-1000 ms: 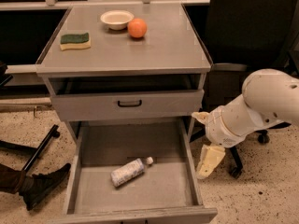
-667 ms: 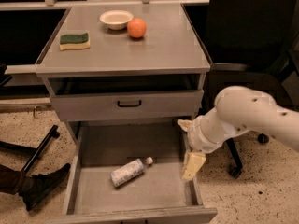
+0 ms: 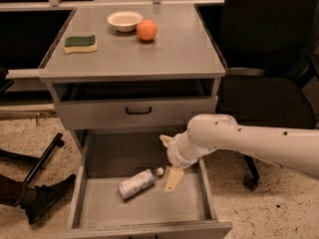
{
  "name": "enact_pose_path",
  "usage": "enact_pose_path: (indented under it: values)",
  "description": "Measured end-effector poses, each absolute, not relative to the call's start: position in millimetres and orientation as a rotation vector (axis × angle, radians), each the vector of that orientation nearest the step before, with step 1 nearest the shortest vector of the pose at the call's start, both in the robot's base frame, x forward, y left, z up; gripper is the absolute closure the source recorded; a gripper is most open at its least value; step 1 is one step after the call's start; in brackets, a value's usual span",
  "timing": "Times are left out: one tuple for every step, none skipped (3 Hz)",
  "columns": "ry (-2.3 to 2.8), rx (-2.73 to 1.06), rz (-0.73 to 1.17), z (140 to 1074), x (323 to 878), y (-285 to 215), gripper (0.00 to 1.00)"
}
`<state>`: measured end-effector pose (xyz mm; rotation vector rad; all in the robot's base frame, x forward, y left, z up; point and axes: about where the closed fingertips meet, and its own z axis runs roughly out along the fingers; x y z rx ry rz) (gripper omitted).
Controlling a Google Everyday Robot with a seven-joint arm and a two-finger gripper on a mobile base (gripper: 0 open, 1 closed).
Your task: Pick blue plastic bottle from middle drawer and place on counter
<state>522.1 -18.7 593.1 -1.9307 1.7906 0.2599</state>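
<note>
Currently the tool (image 3: 171, 179) hangs inside the open drawer (image 3: 205, 193), lower centre of frame, just beside the bottle's cap end. The bottle (image 3: 136, 183) lies on its side on the drawer floor, lower centre-left, cap pointing to the upper right. The tool is spread; it holds nothing.

Risks as I see them:
- Round bottle on a flat floor, so an off-centre touch likely rolls or spins it toward the left wall.
- The cap end is a slim target, so a pinch there may slip.
- The arm (image 3: 234, 136) sits close over the drawer's right wall and could clip it on lift.
- The worktop (image 3: 179, 49) at top of frame carries a sponge (image 3: 80, 43), bowl (image 3: 124, 20) and orange (image 3: 146, 30); set down right of them.
</note>
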Motion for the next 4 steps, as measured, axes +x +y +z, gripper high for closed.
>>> enact_pose_path:
  values:
    - [1.791, -1.931, 0.260, 593.0, 522.1, -18.6, 0.00]
    - [1.732, -1.918, 0.318, 565.3, 527.7, -7.5, 0.00]
    - [1.626, -1.943, 0.441, 515.8, 548.0, 29.8, 0.00]
    - [1.534, -1.946, 0.613, 467.2, 555.3, 71.6, 0.00]
